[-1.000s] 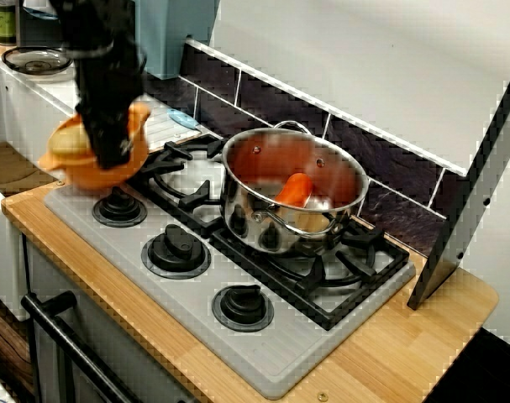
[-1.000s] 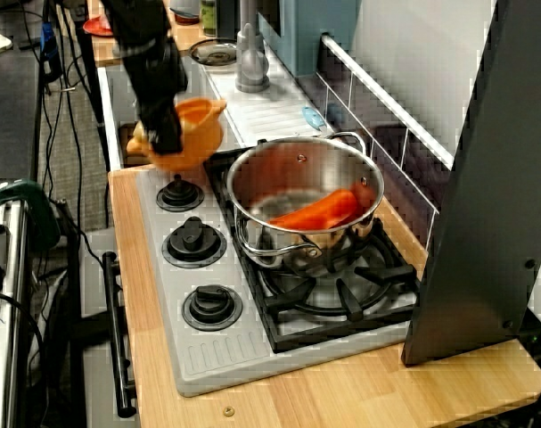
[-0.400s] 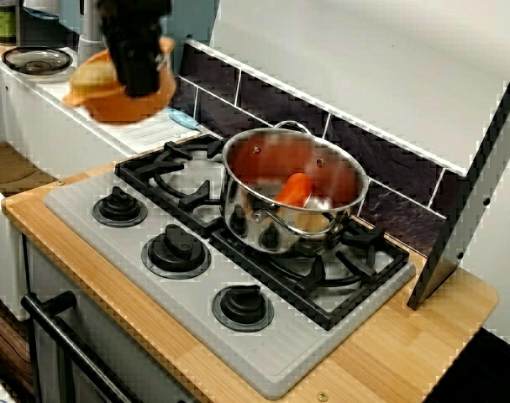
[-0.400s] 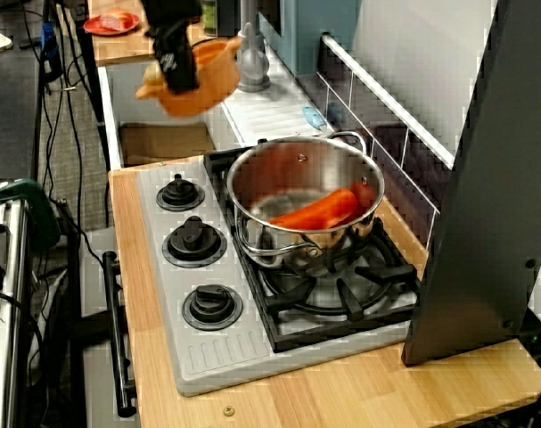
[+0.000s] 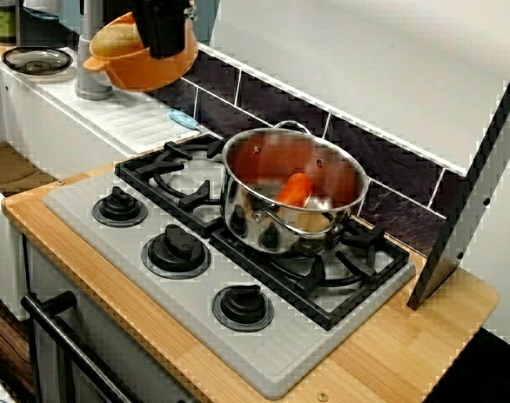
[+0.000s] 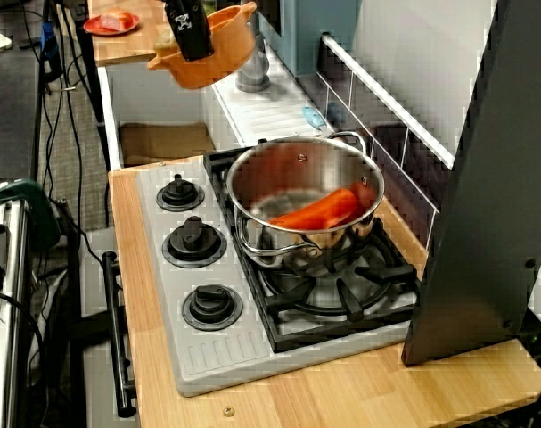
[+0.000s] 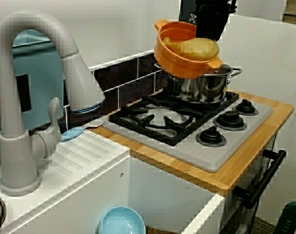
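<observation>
At the upper left of the view from the stove's front, a black robot gripper [image 5: 164,38] holds a two-handled orange plastic bowl [image 5: 141,67] in mid-air, jaws pinching its rim, a pale yellow bread-like piece [image 7: 194,48] lying inside. The bowl hangs tilted, well above the ribbed white drainboard [image 5: 128,113] and near the grey tap [image 7: 21,97], touching neither. At the centre of the frame a shiny steel pot [image 5: 263,222] stands on the black grate of the grey stove [image 5: 263,357], an orange toy carrot [image 5: 295,188] inside it. A small blue spoon [image 5: 184,119] lies by the dark tiles; the wooden counter [image 5: 389,357] frames the stove. The bowl is up and carried, but rests on nothing yet.
</observation>
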Robot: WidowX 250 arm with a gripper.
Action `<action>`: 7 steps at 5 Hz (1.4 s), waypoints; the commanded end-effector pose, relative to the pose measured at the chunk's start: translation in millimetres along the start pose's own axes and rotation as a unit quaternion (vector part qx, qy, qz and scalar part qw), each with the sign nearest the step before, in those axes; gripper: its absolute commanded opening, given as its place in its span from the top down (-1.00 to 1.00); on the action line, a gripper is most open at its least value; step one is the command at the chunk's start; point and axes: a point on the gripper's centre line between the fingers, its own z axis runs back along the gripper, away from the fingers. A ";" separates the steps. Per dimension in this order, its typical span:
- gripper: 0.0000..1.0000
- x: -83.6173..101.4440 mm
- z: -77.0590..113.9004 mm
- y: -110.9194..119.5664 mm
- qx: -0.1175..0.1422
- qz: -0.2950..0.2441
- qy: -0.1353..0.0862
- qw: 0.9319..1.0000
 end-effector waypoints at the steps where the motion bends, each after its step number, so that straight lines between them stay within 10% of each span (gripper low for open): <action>1: 1.00 18.7 17.4 4.4 0.022 -0.006 -0.013 1.000; 7: 1.00 47.9 5.5 119.3 0.108 -0.022 0.024 0.994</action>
